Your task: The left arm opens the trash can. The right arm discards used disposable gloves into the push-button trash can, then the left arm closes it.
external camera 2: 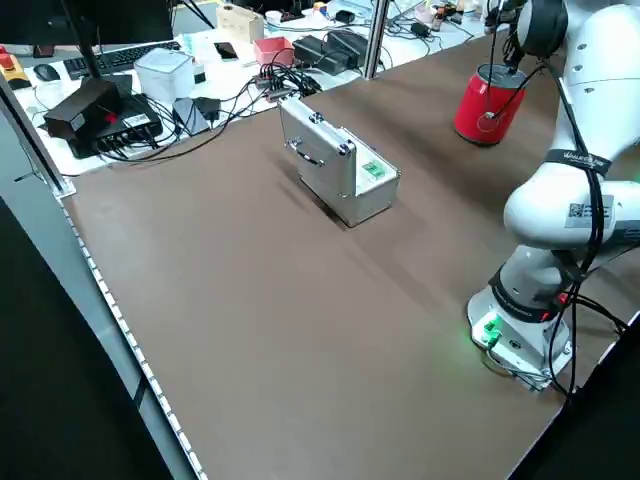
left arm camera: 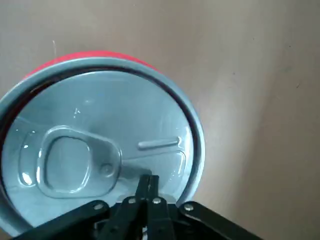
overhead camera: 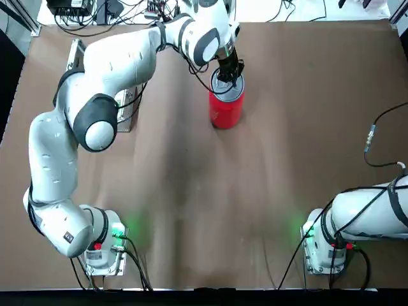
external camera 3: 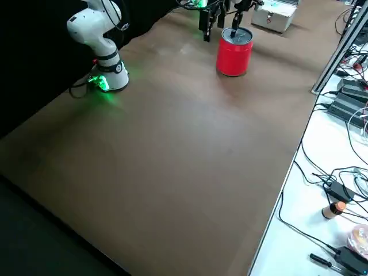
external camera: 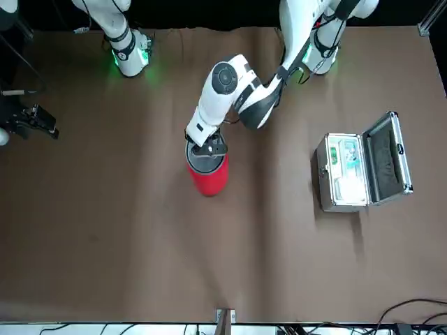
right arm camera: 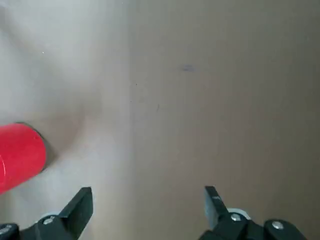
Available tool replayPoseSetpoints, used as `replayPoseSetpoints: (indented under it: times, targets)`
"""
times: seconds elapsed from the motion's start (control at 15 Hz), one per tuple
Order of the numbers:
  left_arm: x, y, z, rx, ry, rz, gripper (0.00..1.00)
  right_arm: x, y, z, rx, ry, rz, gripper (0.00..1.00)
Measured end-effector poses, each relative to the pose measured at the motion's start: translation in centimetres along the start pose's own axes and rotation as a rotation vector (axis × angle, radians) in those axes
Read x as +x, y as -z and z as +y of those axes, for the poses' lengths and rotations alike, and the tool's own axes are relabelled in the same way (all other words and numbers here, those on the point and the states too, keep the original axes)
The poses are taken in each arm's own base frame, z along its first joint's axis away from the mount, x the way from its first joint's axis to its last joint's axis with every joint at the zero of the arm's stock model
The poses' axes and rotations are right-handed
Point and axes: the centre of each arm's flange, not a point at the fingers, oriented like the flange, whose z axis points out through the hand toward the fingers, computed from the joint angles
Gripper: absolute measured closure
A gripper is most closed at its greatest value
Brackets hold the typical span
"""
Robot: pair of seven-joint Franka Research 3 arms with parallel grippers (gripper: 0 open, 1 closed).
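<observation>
Opening step: the left gripper (left arm camera: 148,186), fingers pinched together, sits on the bin's (overhead camera: 226,109) lid (left arm camera: 95,152), seemingly pressing it. Next, lift clear so it can spring up; the right gripper (right arm camera: 148,206) waits spread apart, holding nothing

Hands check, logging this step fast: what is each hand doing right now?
Left hand: closed, holding nothing, fingertips on the trash can lid.
Right hand: open, empty, away from the can.

No text, brand or number can be read anywhere. The left arm (external camera 2: 575,205) carries a small dark label with pale lettering too small to make out, and the trash can (left arm camera: 100,145) lid bears only embossed shapes, no letters.
</observation>
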Motion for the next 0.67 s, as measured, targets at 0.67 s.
replayPoseSetpoints:
  times: [0.67]
  targets:
    - [0.7,3.5,-0.3,0.008,0.013,0.015,0.92,0.0,0.1,0.0,0.0,0.0,0.003,0.02]
